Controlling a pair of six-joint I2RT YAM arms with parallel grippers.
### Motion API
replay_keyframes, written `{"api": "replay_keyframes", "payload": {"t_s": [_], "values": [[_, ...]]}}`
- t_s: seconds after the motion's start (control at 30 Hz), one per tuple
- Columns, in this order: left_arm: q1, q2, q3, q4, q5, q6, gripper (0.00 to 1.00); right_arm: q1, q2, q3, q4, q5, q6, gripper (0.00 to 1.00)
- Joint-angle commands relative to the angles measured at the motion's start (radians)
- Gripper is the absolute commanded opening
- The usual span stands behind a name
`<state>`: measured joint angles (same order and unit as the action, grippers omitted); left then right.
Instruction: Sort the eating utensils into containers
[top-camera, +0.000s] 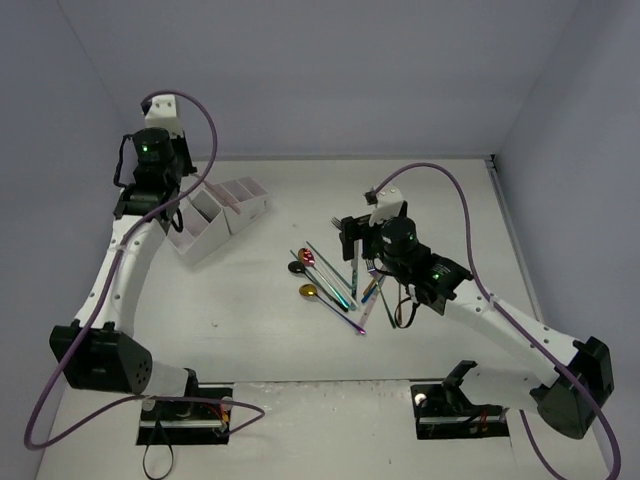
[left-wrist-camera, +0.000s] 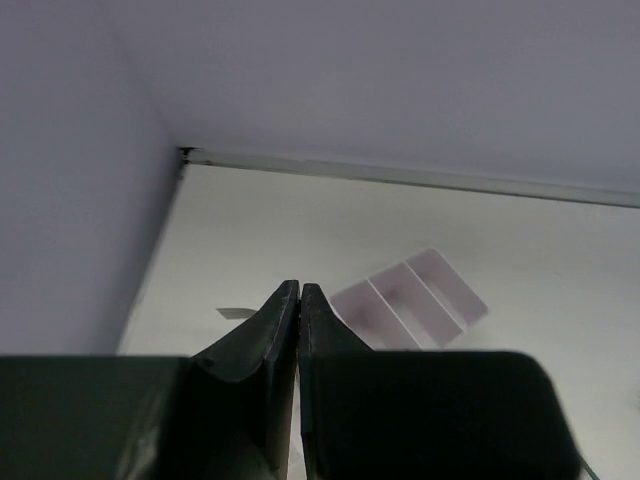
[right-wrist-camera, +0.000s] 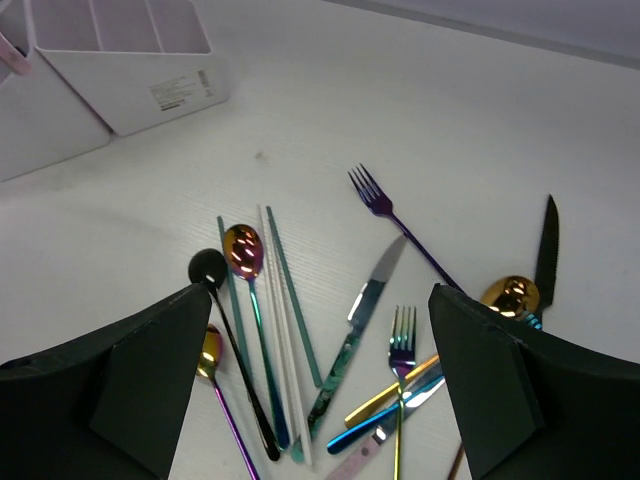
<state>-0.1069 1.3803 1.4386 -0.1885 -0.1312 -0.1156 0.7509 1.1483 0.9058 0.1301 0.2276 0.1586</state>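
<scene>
The eating utensils lie in a loose pile at mid-table (top-camera: 335, 280). In the right wrist view I see a purple fork (right-wrist-camera: 380, 205), a rainbow spoon (right-wrist-camera: 243, 250), a black spoon (right-wrist-camera: 208, 268), teal sticks (right-wrist-camera: 290, 290), a dark knife (right-wrist-camera: 365, 320), a rainbow fork (right-wrist-camera: 402, 345), a black knife (right-wrist-camera: 546, 245) and a gold spoon (right-wrist-camera: 510, 295). My right gripper (right-wrist-camera: 318, 300) (top-camera: 358, 245) hangs open above the pile, holding nothing. The white containers caddy (top-camera: 220, 215) (left-wrist-camera: 410, 300) (right-wrist-camera: 130, 90) stands at the back left. My left gripper (left-wrist-camera: 299, 290) is shut on a thin utensil above the table, beside the caddy.
Grey walls close the table at the back (top-camera: 350, 158), left and right. Purple cables (top-camera: 455, 195) loop from both arms. In the left wrist view, the end of the utensil in my left gripper shows left of the caddy.
</scene>
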Motion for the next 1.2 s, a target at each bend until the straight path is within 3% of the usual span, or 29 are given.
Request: {"api": "replay_keyframes", "payload": {"t_s": [0.0,0.33,0.53,0.7,0.8,1.0,1.17], "values": [[0.062,0.062,0.107,0.064,-0.06,0.138,0.0,-0.015,-0.064,-0.042,0.02,0.123,0.03,0.89],[0.101,0.208,0.142,0.15,-0.112,0.214,0.0,-0.046,-0.072,-0.094,-0.004,0.133,0.035,0.88],[0.102,0.288,0.109,0.208,-0.078,0.185,0.0,-0.051,-0.052,-0.111,-0.009,0.149,0.048,0.89],[0.101,0.331,0.076,0.236,-0.065,0.172,0.07,-0.061,-0.017,-0.13,-0.022,0.185,0.094,0.88],[0.101,0.345,0.074,0.222,-0.07,0.16,0.15,-0.075,0.013,-0.137,-0.034,0.179,0.132,0.87],[0.101,0.29,0.056,0.208,-0.075,0.135,0.51,-0.105,0.062,-0.15,-0.057,0.17,0.171,0.87],[0.101,0.157,0.048,0.147,-0.054,0.045,0.72,-0.155,0.131,-0.142,-0.087,0.136,0.192,0.82]]}}
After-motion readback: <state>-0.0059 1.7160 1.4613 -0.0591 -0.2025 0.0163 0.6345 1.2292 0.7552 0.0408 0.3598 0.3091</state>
